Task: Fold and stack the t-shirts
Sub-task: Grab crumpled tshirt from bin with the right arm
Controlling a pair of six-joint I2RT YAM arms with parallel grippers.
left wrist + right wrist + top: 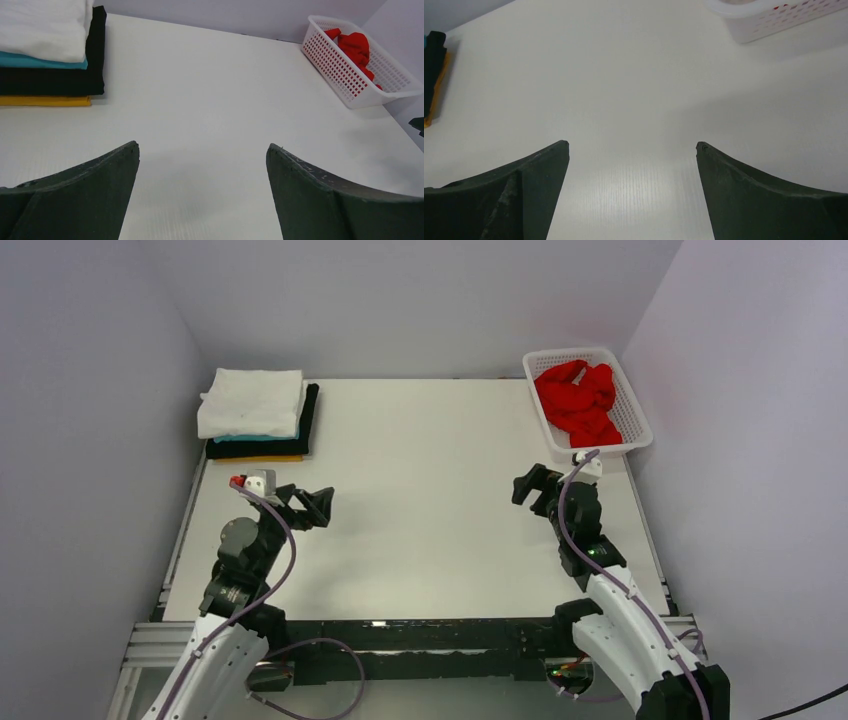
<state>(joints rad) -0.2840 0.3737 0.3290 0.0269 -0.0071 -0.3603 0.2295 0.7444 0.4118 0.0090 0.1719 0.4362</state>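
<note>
Folded shirts (255, 410) sit stacked at the far-left corner, while left hand (318, 506) and right hand (529, 486) gape wide and empty; next, likely, the right must pluck the red t-shirt (582, 400) from the far-right-corner basket (638, 426).

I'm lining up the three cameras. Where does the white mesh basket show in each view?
Top external: basket at upper right, holding the red t-shirt.
Left wrist: upper right, by the wall.
Right wrist: top right, cut off by the edge.
Shared landmark: folded shirt stack, upper left in the first two, left edge in right wrist.
</note>
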